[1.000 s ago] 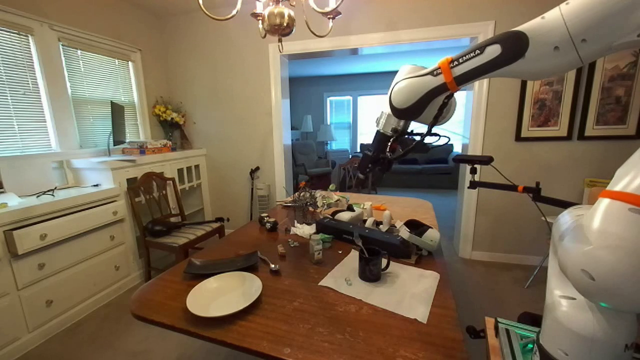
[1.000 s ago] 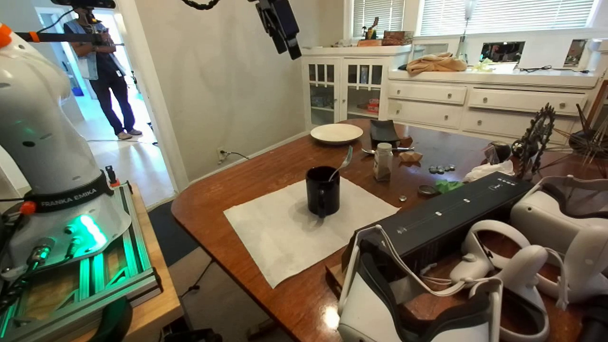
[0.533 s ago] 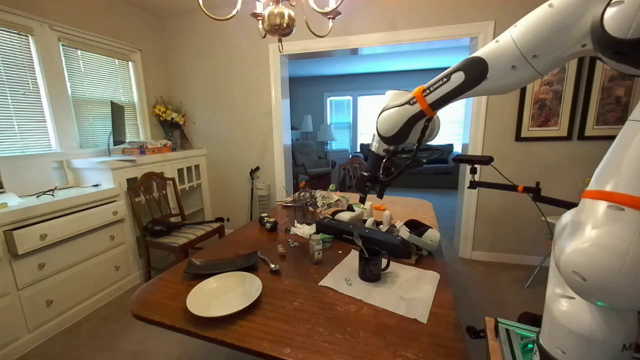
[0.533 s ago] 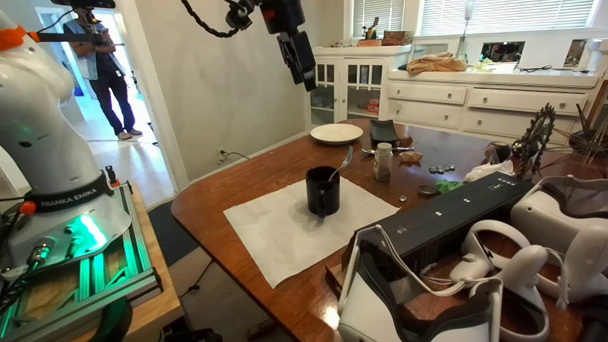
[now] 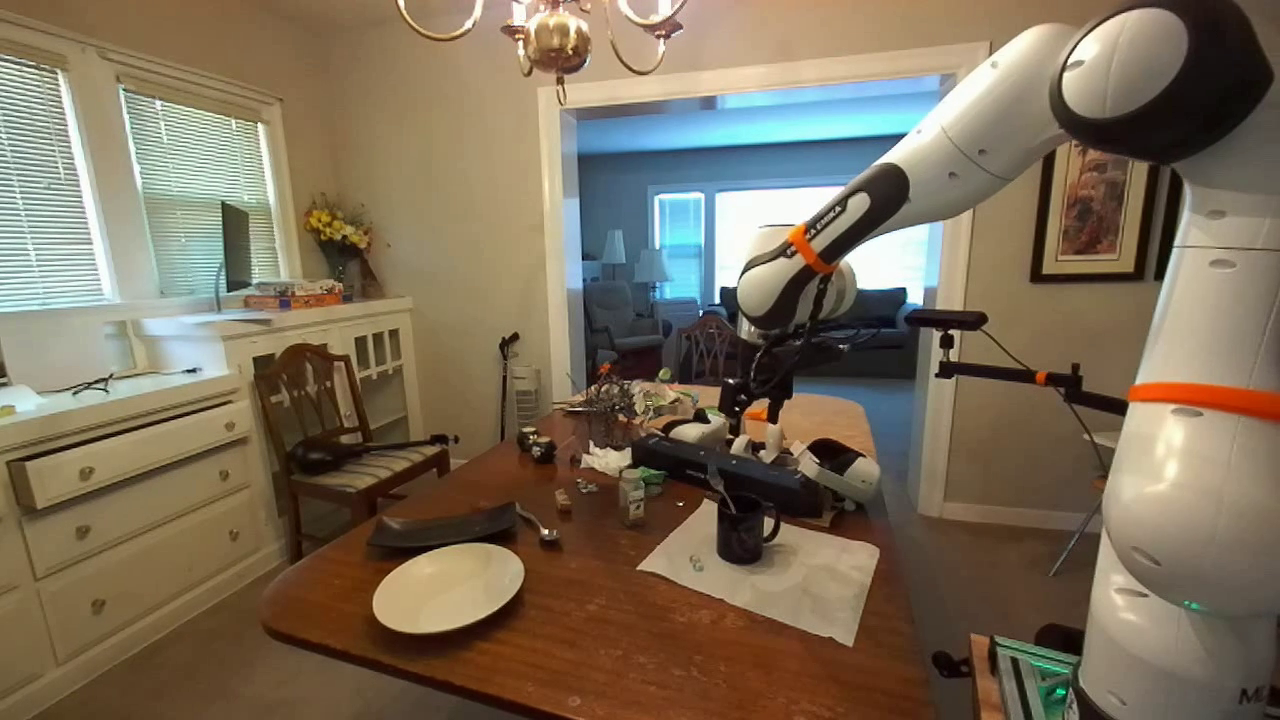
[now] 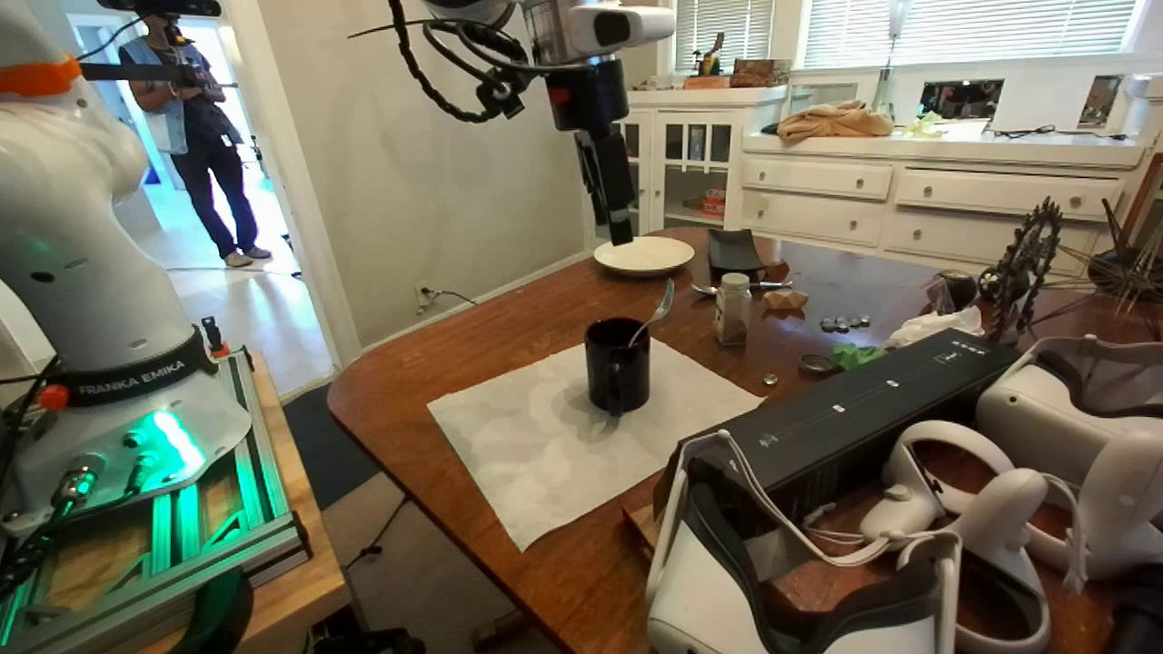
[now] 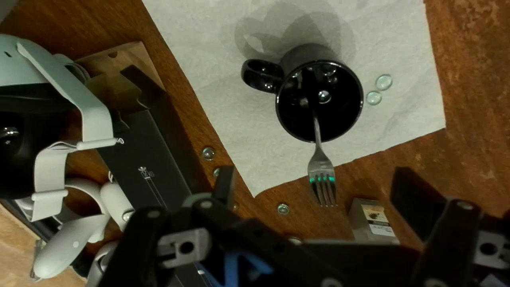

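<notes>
The gripper [image 7: 314, 172], spread and empty, hangs higher than the black mug [image 6: 618, 366]; the fork [image 7: 321, 163] leans in the mug, tines past its rim. An off-centre descent could catch those tines and tip the mug, or knock the jar [image 6: 732, 312] near it

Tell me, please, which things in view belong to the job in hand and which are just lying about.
Probably the job's, before the open, empty jaws:
black mug
fork leaning in it

Seemingly just lying about:
white plate
dark tray
spoon
dark box
white headsets
</notes>
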`<action>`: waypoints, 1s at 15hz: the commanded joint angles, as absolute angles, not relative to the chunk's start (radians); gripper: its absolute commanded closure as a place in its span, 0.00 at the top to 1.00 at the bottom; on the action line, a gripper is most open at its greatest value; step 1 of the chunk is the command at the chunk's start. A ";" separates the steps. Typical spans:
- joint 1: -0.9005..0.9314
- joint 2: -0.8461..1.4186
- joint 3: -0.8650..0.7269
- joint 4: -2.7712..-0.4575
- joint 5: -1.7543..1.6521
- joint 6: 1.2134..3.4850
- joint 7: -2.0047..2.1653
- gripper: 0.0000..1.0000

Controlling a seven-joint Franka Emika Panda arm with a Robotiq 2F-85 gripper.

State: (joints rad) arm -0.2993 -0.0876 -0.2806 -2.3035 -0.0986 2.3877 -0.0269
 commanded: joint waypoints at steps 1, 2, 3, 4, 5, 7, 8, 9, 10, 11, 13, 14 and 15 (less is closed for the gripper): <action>-0.305 0.002 -0.282 -2.257 -0.155 2.397 0.061 1.00; -0.304 0.020 -0.282 -2.248 -0.164 2.404 0.082 1.00; -0.301 0.037 -0.282 -2.237 -0.180 2.404 0.113 1.00; -0.298 0.050 -0.282 -2.228 -0.193 2.406 0.134 1.00; -0.291 0.071 -0.280 -2.213 -0.203 2.411 0.155 1.00; -0.280 0.105 -0.278 -2.180 -0.226 2.399 0.200 1.00; -0.276 0.106 -0.276 -2.170 -0.220 2.381 0.193 1.00; -0.284 0.073 -0.282 -2.206 -0.189 2.398 0.148 1.00; -0.281 0.083 -0.281 -2.198 -0.189 2.398 0.150 1.00; -0.281 0.084 -0.281 -2.197 -0.189 2.398 0.150 1.00; -0.282 0.082 -0.284 -2.197 -0.189 2.398 0.150 1.00; -0.282 0.082 -0.285 -2.197 -0.189 2.398 0.150 1.00; -0.275 0.100 -0.282 -2.192 -0.206 2.395 0.169 1.00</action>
State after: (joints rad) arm -0.2871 0.0818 -0.2792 -2.1990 -0.1902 2.4003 0.1513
